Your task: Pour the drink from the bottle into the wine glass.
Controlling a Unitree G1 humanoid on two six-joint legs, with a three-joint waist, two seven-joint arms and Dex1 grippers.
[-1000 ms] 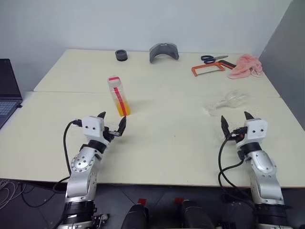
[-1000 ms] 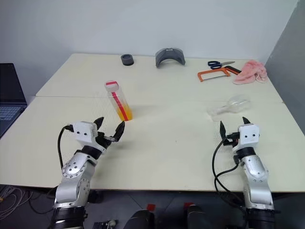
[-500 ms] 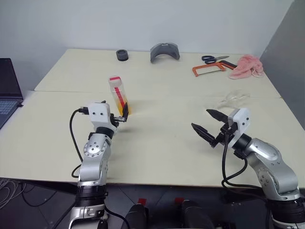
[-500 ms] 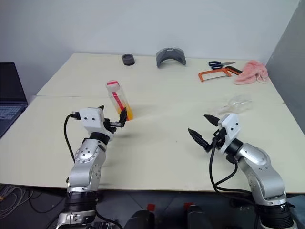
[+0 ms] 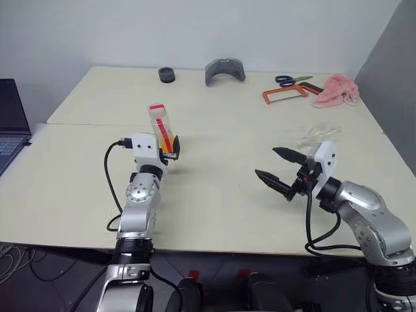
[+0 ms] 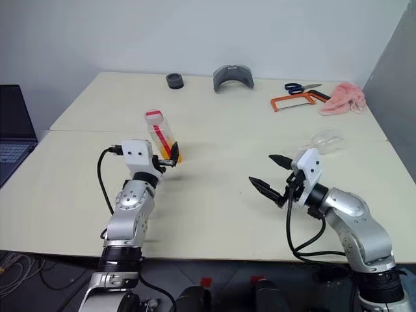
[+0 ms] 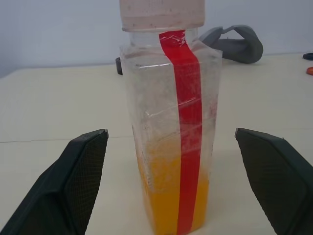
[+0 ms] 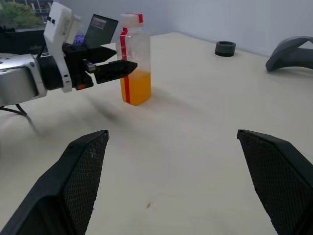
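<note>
A: Nearest the camera, what do the two grippers show?

B: The right gripper (image 5: 274, 166) hangs over the near half of the table (image 5: 214, 208), pointing across toward the robot's left, its two black fingers spread wide with nothing between them. The left gripper (image 6: 170, 156) reaches forward and is also spread — one finger on each side of the bottle (image 5: 162, 132), and in the left wrist view there is clear table between each finger and the bottle's walls.

A: So the bottle is not gripped?

B: No. It stands upright on the table, cap on, with the red strip running down its front. The drink (image 7: 166, 196) fills only the lower part of it — orange-yellow, the upper part clear.

A: And the glass?

B: The glass (image 5: 316, 132) lies on its side on the robot's right, just behind the right gripper's wrist and well apart from the bottle. It is clear and hard to make out against the table; whether anything is inside cannot be told.

A: Farther back?

B: Along the far edge sit a small black ring (image 5: 166, 75), a grey curved piece (image 5: 224, 69), an orange-framed saw (image 5: 284, 95), blue-handled scissors (image 5: 290, 80) and a pink cloth (image 5: 336, 89). A laptop (image 5: 12, 123) shows at the robot's far left.
</note>
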